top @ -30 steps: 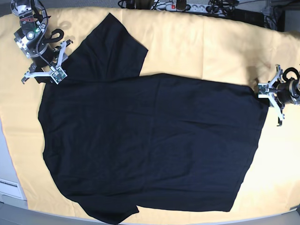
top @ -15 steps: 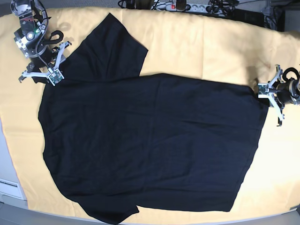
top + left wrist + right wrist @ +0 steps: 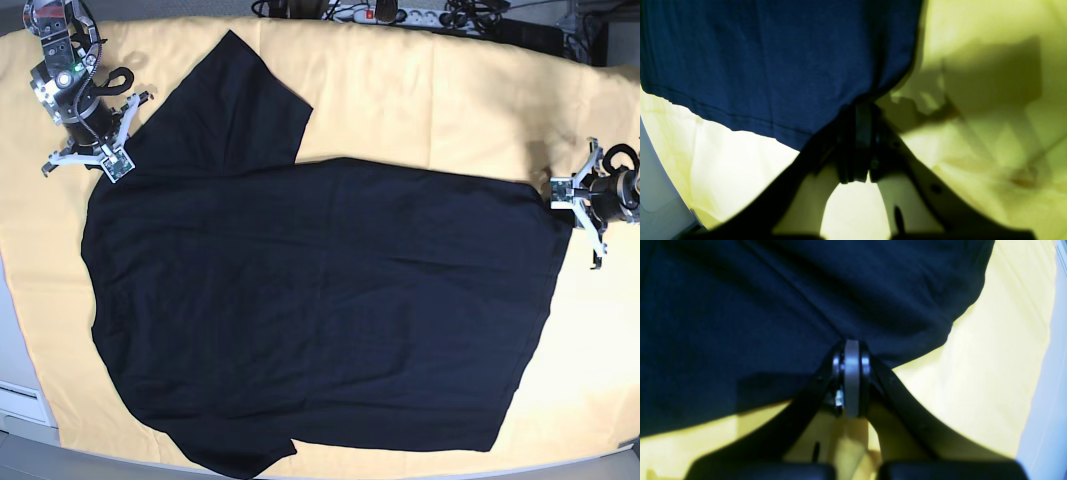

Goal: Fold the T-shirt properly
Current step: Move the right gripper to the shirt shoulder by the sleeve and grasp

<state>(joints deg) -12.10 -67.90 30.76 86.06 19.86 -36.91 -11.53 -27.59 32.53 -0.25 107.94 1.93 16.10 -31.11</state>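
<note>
The black T-shirt (image 3: 320, 310) lies spread flat on the pale yellow cloth (image 3: 420, 90), one sleeve pointing to the far left and the other at the near edge. At the shirt's far-left shoulder edge my right gripper (image 3: 108, 165) is shut. In the right wrist view its jaws (image 3: 851, 345) are pressed together on the T-shirt (image 3: 773, 306) edge. My left gripper (image 3: 562, 195) sits at the hem corner on the right. In the left wrist view it (image 3: 858, 111) is shut, pinching the T-shirt (image 3: 773, 66) corner by the stitched hem.
A power strip with cables (image 3: 390, 14) runs along the table's back edge. The grey front table edge (image 3: 60, 455) curves below the cloth, and a white surface (image 3: 15, 380) borders the left side.
My right gripper slid slightly left and down at the shoulder edge, and its jaws went from open to shut on the fabric. The left arm has not moved.
</note>
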